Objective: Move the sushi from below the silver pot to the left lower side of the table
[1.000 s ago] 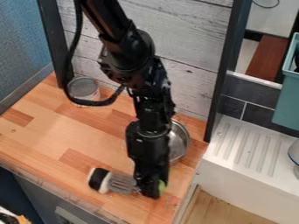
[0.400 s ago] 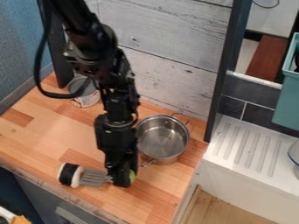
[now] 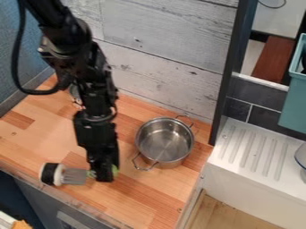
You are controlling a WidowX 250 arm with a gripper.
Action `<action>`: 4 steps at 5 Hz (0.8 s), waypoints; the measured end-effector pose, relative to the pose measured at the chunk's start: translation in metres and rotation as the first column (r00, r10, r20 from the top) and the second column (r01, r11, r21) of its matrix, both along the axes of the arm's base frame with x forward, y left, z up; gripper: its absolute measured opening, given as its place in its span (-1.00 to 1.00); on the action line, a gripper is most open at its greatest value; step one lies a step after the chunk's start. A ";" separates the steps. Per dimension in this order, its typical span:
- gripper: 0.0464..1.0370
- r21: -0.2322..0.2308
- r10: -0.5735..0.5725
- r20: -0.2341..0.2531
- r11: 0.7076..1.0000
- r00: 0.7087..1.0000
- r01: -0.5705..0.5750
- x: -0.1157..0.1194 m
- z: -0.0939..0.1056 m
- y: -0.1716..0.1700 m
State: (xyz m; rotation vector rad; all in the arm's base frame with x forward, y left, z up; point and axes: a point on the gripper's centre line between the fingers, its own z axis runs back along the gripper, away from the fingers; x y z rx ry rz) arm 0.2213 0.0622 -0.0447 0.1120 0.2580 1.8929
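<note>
1. Progress: the sushi [image 3: 58,175] lies towards the lower left of the table [image 3: 143,197], near the front edge and well apart from the silver pot [image 3: 164,145]. The move away from the pot is judged largely done
2. Pot: upright, towards the right rear of the table. The sushi is to its left and nearer the front; nothing joins or touches the two
3. Outstanding: the rest of the push to the left, in the inspector's judgement. Whether the spatula bears on the wood or hangs just above it cannot be told from this angle. A little more travel to the left may be wanted, though the front edge is near and leaves modest margin
4. Position at the gripper [image 3: 103,175]: a spatula, with the sushi at its tip, juts out to the left of the gripper's lower end, roughly level with it. The black-and-white sushi is outermost, a grey ridged part comes next, and green shows on either side of the gripper
5. Gripper state: judged clenched on the spatula's green handle, which appears to run through its lower end; the contact itself is hidden by the black body
6. Risk noted: pushed by the spatula, the sushi could tip or roll towards the front edge
</note>
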 end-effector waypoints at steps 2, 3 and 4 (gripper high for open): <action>-0.24 0.054 0.107 0.016 0.993 0.994 -0.107 0.005 0.006 0.034; -0.24 0.089 0.160 0.028 0.983 0.987 -0.162 0.009 0.009 0.050; -0.24 0.108 0.186 0.039 0.976 0.982 -0.189 0.013 0.009 0.058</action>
